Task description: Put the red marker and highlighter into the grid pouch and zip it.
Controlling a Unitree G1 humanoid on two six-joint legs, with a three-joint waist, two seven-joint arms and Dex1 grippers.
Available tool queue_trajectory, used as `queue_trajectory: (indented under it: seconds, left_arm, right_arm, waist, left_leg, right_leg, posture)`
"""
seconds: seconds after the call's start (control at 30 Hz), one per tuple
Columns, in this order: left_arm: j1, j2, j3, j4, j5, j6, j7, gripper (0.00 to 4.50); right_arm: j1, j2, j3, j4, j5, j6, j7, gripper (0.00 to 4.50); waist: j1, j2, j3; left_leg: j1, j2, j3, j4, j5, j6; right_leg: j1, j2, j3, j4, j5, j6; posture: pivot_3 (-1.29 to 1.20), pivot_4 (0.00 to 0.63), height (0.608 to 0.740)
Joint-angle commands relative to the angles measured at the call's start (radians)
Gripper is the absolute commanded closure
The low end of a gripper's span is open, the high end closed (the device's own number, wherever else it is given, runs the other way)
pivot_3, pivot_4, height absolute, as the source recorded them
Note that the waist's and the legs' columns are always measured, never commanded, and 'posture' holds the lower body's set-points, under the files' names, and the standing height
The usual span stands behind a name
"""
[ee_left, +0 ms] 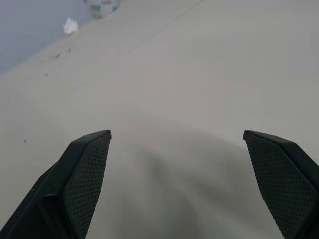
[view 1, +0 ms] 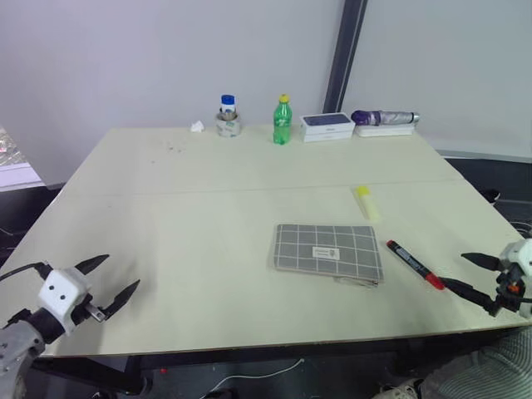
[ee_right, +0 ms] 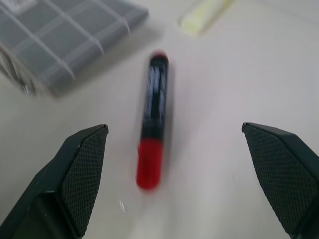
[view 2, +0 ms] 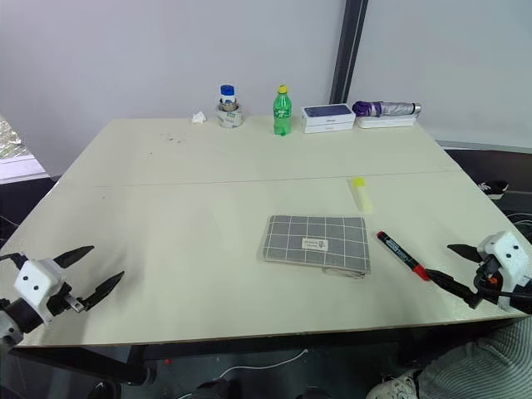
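Your desk (view 1: 208, 208) is pale and matte, set against a grey wall. Along its far edge stand a jar (view 1: 228, 116), a green bottle (view 1: 282, 120), a boxed item (view 1: 327, 125) and a folded umbrella (view 1: 384, 118). The grid pouch (view 1: 327, 253) lies flat near the desk's centre, the highlighter (view 1: 366, 202) beyond it, and the red marker (view 1: 414, 263) just beside it toward the right edge. Your left end effector (view 1: 110, 281) hovers wide open and empty at the near left corner. Your right end effector (view 1: 474, 275), equally wide and empty, sits near the right edge. Its wrist view shows the marker between the fingers (ee_right: 79, 174), untouched.
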Motion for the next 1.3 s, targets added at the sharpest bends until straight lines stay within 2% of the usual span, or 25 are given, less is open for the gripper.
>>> queue_trajectory:
  seconds: [0.03, 0.1, 0.17, 0.27, 0.3, 0.43, 0.6, 0.9, 1.3]
  left_arm:
    - [-0.158, -0.018, -0.108, -0.020, 0.095, -0.062, 0.058, 0.00]
    - [-0.259, -0.034, -0.182, 0.030, 0.161, -0.112, 0.070, 0.00]
    - [-0.372, -0.050, -0.260, 0.130, 0.235, -0.199, 0.081, 0.00]
    - [-0.531, -0.077, -0.364, 0.317, 0.332, -0.363, 0.097, 0.00]
    - [-0.572, -0.086, -0.392, 0.373, 0.359, -0.416, 0.106, 0.00]
    - [-0.682, -0.104, -0.512, 0.573, 0.464, -0.660, 0.122, 0.00]
    - [-0.757, -0.158, -0.616, 0.712, 0.520, -0.807, 0.137, 0.00]
    - [-0.897, -0.225, -0.722, 0.883, 0.685, -0.891, 0.279, 0.00]
    - [-0.949, -0.255, -0.833, 0.965, 0.825, -0.952, 0.425, 0.00]
  right_arm:
    - [-0.104, 0.066, 0.043, -0.115, 0.026, 0.032, -0.093, 0.57]
    - [-0.129, 0.097, 0.084, -0.137, -0.014, 0.014, -0.126, 1.40]
    - [-0.149, 0.114, 0.144, -0.112, -0.128, -0.060, -0.200, 2.46]
    - [-0.189, 0.141, 0.181, -0.059, -0.178, -0.115, -0.256, 4.06]
    - [-0.200, 0.149, 0.190, -0.041, -0.188, -0.131, -0.266, 4.47]
    - [-0.225, 0.162, 0.245, 0.015, -0.257, -0.204, -0.303, 4.47]
    - [-0.231, 0.186, 0.274, 0.057, -0.279, -0.246, -0.320, 4.47]
    - [-0.261, 0.203, 0.326, 0.144, -0.325, -0.334, -0.341, 4.47]
    - [-0.325, 0.226, 0.380, 0.233, -0.342, -0.403, -0.319, 4.47]
  waist:
    - [0.003, 0.000, 0.000]
    - [0.006, 0.000, 0.000]
    - [0.012, 0.000, 0.000]
    - [0.018, 0.000, 0.000]
    - [0.018, 0.000, 0.000]
    - [0.017, 0.000, 0.000]
    - [0.017, 0.000, 0.000]
    - [0.021, 0.000, 0.000]
    - [0.024, 0.000, 0.000]
  left_leg:
    - [0.000, 0.000, 0.000, 0.000, 0.000, 0.000]
    - [0.000, 0.000, 0.000, 0.001, 0.000, 0.000]
    - [-0.002, -0.001, 0.000, 0.001, 0.000, 0.000]
    - [-0.003, -0.003, 0.003, 0.001, 0.000, 0.000]
    - [-0.004, -0.003, 0.003, 0.001, 0.000, -0.001]
    - [-0.004, -0.003, 0.004, 0.001, 0.001, -0.001]
    - [-0.004, -0.003, 0.004, 0.001, 0.001, -0.001]
    - [-0.003, -0.004, 0.004, 0.002, 0.001, -0.001]
    - [-0.003, -0.004, 0.004, 0.003, 0.001, -0.001]
  right_leg:
    - [0.000, 0.000, 0.000, 0.000, 0.000, 0.000]
    - [0.001, 0.001, -0.001, 0.000, 0.001, 0.001]
    - [0.000, 0.000, -0.001, 0.000, 0.001, 0.001]
    - [-0.003, 0.000, 0.000, 0.000, 0.001, 0.002]
    - [-0.004, 0.001, -0.001, 0.000, 0.001, 0.002]
    - [-0.004, 0.000, 0.000, 0.000, 0.001, 0.002]
    - [-0.004, 0.001, 0.000, 0.000, 0.001, 0.002]
    - [-0.003, 0.001, 0.000, 0.000, 0.001, 0.002]
    - [-0.002, 0.001, 0.000, 0.000, 0.001, 0.002]
  posture:
    - [0.00, 0.150, 0.740]
    - [0.00, 0.150, 0.740]
    - [0.00, 0.150, 0.740]
    - [0.00, 0.150, 0.740]
    - [0.00, 0.150, 0.740]
    - [0.00, 0.150, 0.740]
    - [0.00, 0.150, 0.740]
    - [0.00, 0.150, 0.740]
    - [0.00, 0.150, 0.740]
